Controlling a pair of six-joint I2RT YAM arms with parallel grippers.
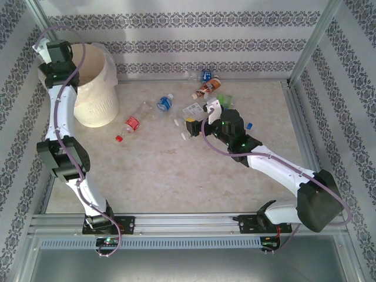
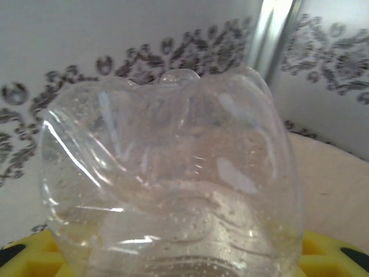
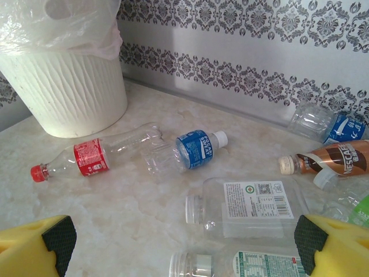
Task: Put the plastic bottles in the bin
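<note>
Closest to the left wrist lens, note the clear bottle (image 2: 173,173), base first, being released by the left end effector (image 2: 179,262) between yellow fingers (image 2: 320,257); cap and label hidden. From above, locate that arm raised at the far left corner of the table (image 1: 176,170), at the mouth of the bin (image 1: 97,97). Treat this bottle as being let go but not yet dropped.

Read the right end effector (image 3: 184,254) as spread wide and empty, well above the table toward the far edge.

Count at least seven bottles lying on the table:
- red-label bottle (image 3: 86,158) and blue-label bottle (image 3: 199,149), near the bin
- white-label bottle (image 3: 253,208) and second white-label bottle (image 3: 242,262), directly ahead of the open fingers
- brown coffee bottle (image 3: 334,160), green-label bottle (image 3: 362,210) and blue-wrapped bottle (image 3: 323,124), toward the far edge

Cannot tell what lies inside the bin; bag liner (image 3: 69,29) and rim hide it. Judge the task as partly done at most, with most of the visible work outstanding.
</note>
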